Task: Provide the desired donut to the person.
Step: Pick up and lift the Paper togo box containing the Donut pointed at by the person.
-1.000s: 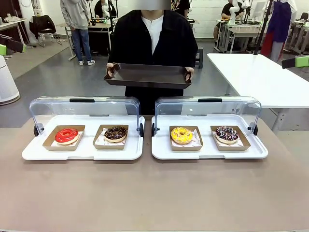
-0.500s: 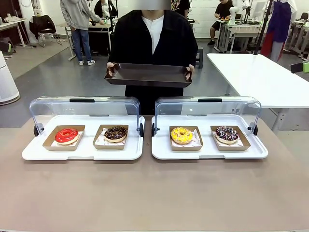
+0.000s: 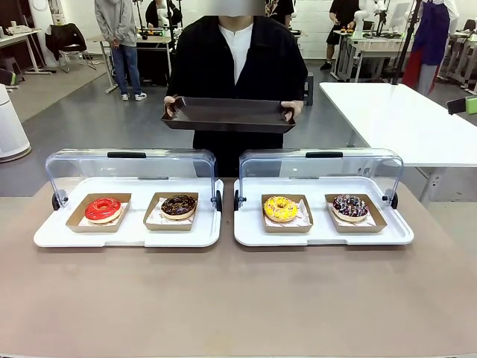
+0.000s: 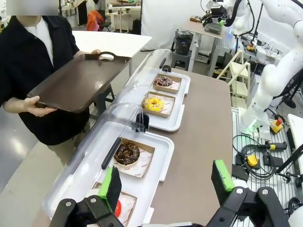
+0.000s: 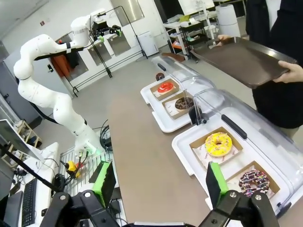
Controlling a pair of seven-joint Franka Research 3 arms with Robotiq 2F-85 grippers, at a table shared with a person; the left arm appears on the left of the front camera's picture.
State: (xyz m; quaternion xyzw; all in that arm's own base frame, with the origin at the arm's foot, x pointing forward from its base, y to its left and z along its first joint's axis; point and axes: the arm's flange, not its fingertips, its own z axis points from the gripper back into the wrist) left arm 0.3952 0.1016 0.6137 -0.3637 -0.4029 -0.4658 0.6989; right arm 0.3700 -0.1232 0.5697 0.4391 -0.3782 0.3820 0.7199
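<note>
Donut wanted: I cannot tell which, since nothing marks one out of the four, so a wrong pick is the first risk.

Nearest, the left tool (image 4: 167, 180) and right tool (image 5: 160, 182) hang over the robot's side of the matt brown worktop (image 3: 238, 298), each with jaws wide apart and empty, green pads bare.

Mid-worktop lie two smooth white trays (image 3: 127, 237) with rounded corners. Each bears two shallow card boats (image 3: 124, 200) lined with paper. The red donut (image 3: 103, 209) and chocolate donut (image 3: 179, 206) sit in the left tray, the yellow donut (image 3: 280, 208) and sprinkled donut (image 3: 350, 206) in the right. All are glossy iced rings, probably soft and sticky. Pads closing on one would likely dent it or smear the icing. A boat's rim looks the safer hold, though thin card may buckle and tip its load.

Just behind, the clear domed lids (image 3: 130, 160) with black handles stand tipped back. A deep or high reach could knock one.

Beyond the far edge the person (image 3: 235, 67) holds a dark, rimmed serving tray (image 3: 227, 115) level in both hands (image 3: 290, 110). It has no other support, so it may shift during the hand-over, and a boat could slide on its smooth floor.
</note>
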